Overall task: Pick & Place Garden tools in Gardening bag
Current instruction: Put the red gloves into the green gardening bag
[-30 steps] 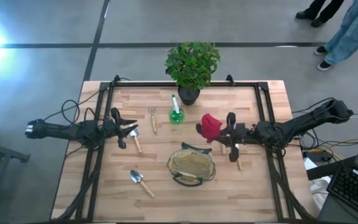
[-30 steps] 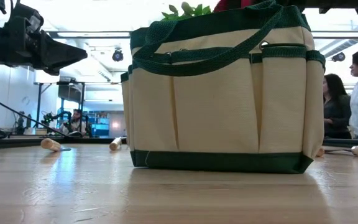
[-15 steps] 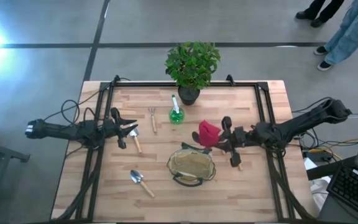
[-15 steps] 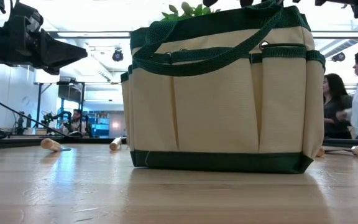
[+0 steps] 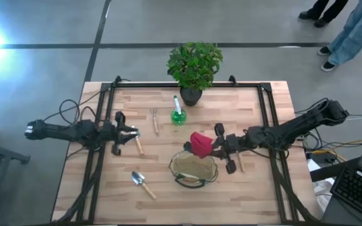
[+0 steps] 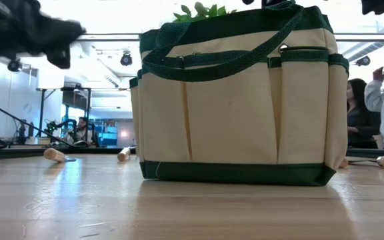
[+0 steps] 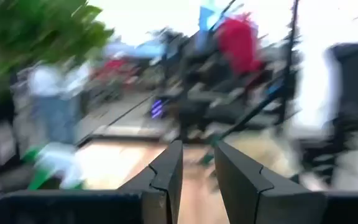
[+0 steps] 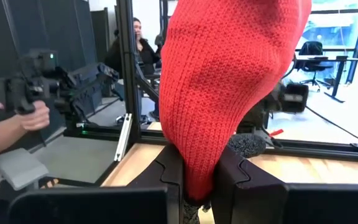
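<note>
Right wrist view: we see red knit fabric, a glove.
Right gripper: clamped on glove, over bag rim.
Left gripper: narrow gap, nothing held.

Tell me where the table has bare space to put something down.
Bare wood along the near edge of the table, right of the trowel and below the bag; also the far-right corner past the plant. It is crowded mid-table around the spray bottle, fork and both claws.
</note>
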